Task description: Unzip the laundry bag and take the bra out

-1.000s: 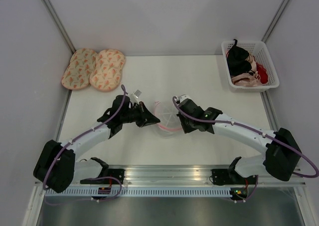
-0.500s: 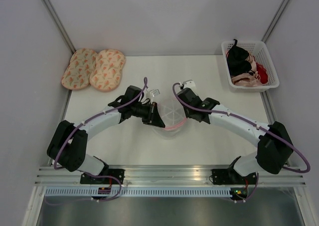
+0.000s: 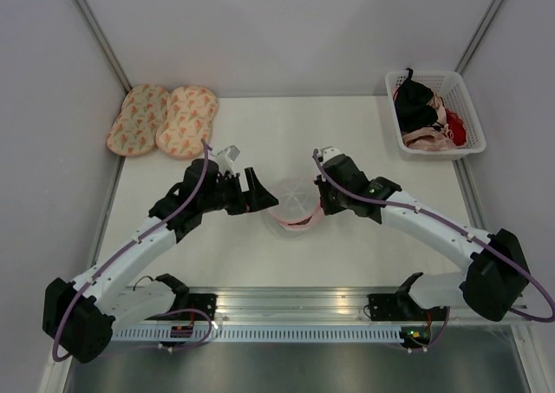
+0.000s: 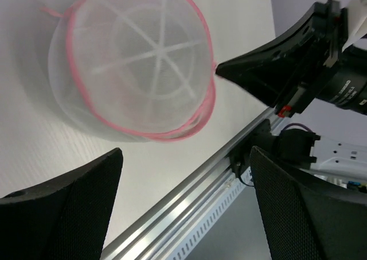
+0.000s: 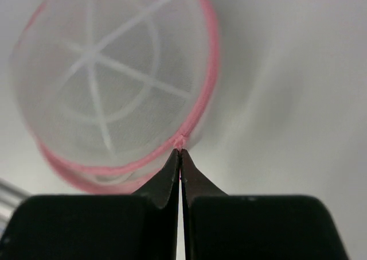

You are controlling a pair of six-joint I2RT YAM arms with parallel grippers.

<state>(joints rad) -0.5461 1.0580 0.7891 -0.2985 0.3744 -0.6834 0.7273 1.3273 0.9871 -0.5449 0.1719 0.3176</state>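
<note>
Small round white see-through mesh laundry bag [image 3: 293, 204], pink trim, spoke ribs, sits mid-table. Right gripper [image 5: 180, 155] closed, pinching the pink trim at the bag's 3 o'clock edge. Left gripper [image 3: 254, 193] spread wide at the bag's 9 o'clock, not touching. White table [image 3: 364, 133] bare around it. Peach patterned pads [image 3: 165, 120] at 10 o'clock and white plastic basket [image 3: 434, 74] at 2 o'clock, both well apart.

Reaches inward with both arms from near-edge bases, elbows bent, wrists facing each other. Holds left gripper [image 3: 253, 193] spread wide, gripping nothing. Pinches right gripper [image 5: 180, 152] tight on pink trim of laundry bag [image 5: 114, 82], fingertips meeting.
</note>
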